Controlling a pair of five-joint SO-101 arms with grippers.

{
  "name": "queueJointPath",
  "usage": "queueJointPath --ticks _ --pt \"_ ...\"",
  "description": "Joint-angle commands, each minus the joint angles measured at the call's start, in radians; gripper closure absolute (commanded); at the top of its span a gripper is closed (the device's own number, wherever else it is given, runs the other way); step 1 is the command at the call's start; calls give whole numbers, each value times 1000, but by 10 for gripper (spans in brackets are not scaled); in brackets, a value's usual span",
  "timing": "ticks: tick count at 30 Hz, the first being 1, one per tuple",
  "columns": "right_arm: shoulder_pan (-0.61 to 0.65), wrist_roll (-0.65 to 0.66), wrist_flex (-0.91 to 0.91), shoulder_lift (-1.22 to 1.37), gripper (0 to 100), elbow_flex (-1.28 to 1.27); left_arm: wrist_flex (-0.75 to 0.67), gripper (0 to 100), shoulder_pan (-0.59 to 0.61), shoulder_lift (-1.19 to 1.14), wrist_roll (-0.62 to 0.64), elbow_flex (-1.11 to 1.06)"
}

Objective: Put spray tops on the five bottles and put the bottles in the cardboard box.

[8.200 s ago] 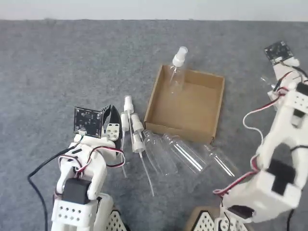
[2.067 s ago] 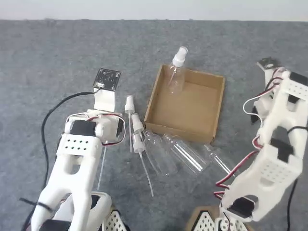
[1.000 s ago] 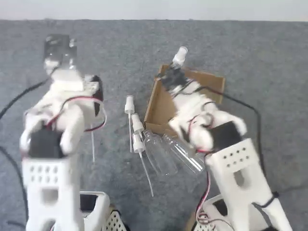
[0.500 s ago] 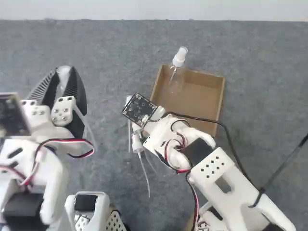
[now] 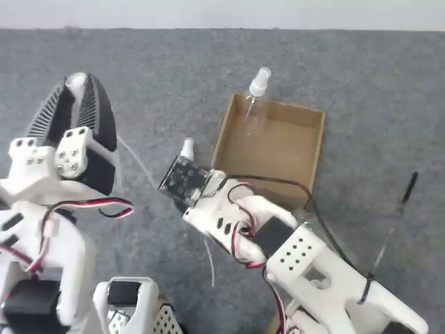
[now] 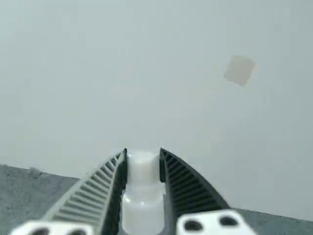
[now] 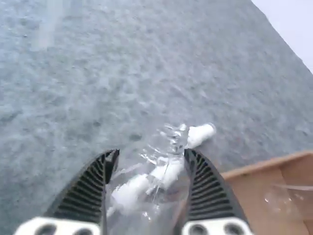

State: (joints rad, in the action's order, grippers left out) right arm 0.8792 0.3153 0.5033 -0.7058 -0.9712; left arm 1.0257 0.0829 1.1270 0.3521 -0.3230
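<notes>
Spray top [image 6: 142,196], white, was clenched aloft in the left gripper [image 6: 143,153] at the cardboard box's [image 5: 278,156] 9 o'clock, the right gripper [image 7: 151,154] grasping a clear bottle [image 7: 146,210] at its 8 o'clock; capping apparently in hand, next needing the top aligned over the bottle's neck.

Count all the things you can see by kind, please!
Cardboard box: 1
Clear bottles: 2, one in the box, one at the right pincer
Spray tops: 5, one on the boxed bottle, one in the left pincer, three on the carpet
Total: 8
More bottles may be hidden.
</notes>
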Motion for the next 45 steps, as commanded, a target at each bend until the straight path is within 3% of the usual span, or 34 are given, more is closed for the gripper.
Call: queueJointPath --ticks 1,8,19,34,45 --pt "27 -3 -45 -36 993 -12 -57 990 -5 -28 15 8" --pt "38 -11 -27 -171 993 -54 -192 990 -2 -28 14 -147" --pt "74 -12 -13 -255 993 -101 -212 990 -84 -29 12 -160" --pt "70 -12 -12 -265 993 -103 -276 990 -91 -18 11 -354" --pt "68 -3 -24 -266 993 -144 -94 990 -94 -17 14 -355"
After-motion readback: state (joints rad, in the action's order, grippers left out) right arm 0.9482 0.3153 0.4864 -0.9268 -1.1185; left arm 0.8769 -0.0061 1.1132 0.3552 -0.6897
